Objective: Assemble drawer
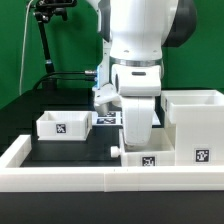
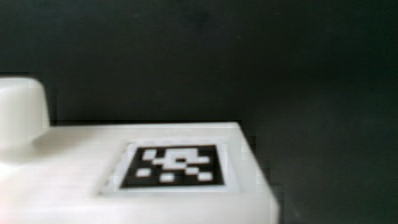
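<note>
One small white drawer tray (image 1: 64,124) stands at the exterior view's left, tag facing front. The tall white shell (image 1: 196,122) stands at the exterior view's right. A second white tray (image 1: 148,160) sits against the front rim wall, between the two. My gripper (image 1: 135,146) hangs straight down onto this tray; the arm hides its fingertips. In the wrist view this tray's tagged face (image 2: 178,165) fills the lower part, very close and blurred, with a white knob (image 2: 16,110) beside it. No fingers show there, so I cannot tell whether the jaws grip it.
The long low white rim wall (image 1: 70,180) runs along the front and up the left side. The marker board (image 1: 106,118) lies flat behind the arm. A black camera stand (image 1: 45,45) rises at the back left. The table surface (image 1: 80,148) is black.
</note>
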Robot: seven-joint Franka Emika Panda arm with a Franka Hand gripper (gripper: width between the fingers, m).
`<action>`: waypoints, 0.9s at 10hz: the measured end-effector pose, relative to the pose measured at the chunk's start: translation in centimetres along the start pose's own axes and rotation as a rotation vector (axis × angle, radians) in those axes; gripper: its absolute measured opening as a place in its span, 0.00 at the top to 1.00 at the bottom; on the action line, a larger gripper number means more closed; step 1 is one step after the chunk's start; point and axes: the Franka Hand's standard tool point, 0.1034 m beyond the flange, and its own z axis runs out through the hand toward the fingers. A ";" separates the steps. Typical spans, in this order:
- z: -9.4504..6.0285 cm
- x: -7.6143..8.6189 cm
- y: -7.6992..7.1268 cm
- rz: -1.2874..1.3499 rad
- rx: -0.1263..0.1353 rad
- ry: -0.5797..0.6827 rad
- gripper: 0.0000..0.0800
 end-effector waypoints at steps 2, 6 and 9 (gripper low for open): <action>0.2 0.1 0.0 0.003 -0.002 0.001 0.94; 0.4 0.1 0.0 0.007 -0.002 0.002 0.94; 0.3 0.0 0.3 0.002 -0.006 0.003 0.94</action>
